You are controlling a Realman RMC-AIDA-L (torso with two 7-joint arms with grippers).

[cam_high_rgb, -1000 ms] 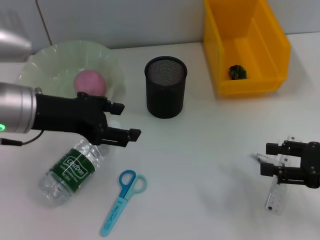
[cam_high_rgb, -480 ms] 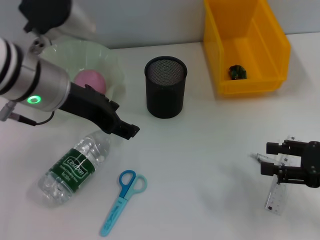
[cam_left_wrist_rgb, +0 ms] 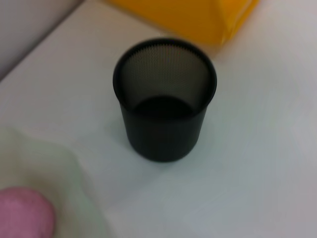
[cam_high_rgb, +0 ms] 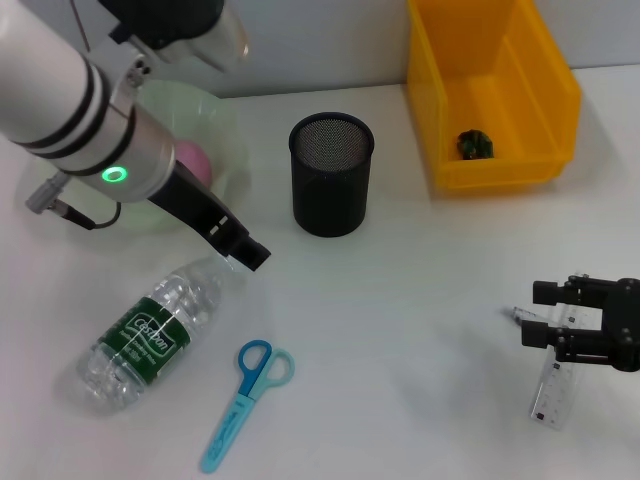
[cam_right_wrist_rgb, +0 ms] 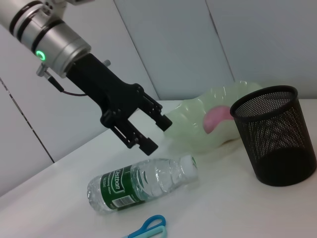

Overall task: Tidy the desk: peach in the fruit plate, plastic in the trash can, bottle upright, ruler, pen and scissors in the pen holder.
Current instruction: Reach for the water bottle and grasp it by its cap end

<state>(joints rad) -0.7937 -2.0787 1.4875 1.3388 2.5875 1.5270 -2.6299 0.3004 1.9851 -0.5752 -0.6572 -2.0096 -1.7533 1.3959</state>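
Your left gripper (cam_high_rgb: 250, 252) has swung nose-down over the bottle (cam_high_rgb: 150, 330), jaws apart and empty: it's light, slick and rolls, so grasp the labelled middle.

The peach (cam_high_rgb: 195, 160) was pink, lying in a pale translucent green fruit plate (cam_high_rgb: 225, 115), and the pen holder (cam_high_rgb: 331, 173) was black wire mesh. The clear bottle (cam_high_rgb: 148, 332) wore a dark green label with white lettering, the scissors (cam_high_rgb: 243, 400) were light blue, and the ruler (cam_high_rgb: 551, 392) was clear with fine markings. The trash can (cam_high_rgb: 489, 88) was bright yellow with a dark green scrap (cam_high_rgb: 475, 144) inside, and the left gripper (cam_high_rgb: 243, 247) and right gripper (cam_high_rgb: 548, 318) were both black, on a white table (cam_high_rgb: 400, 300).
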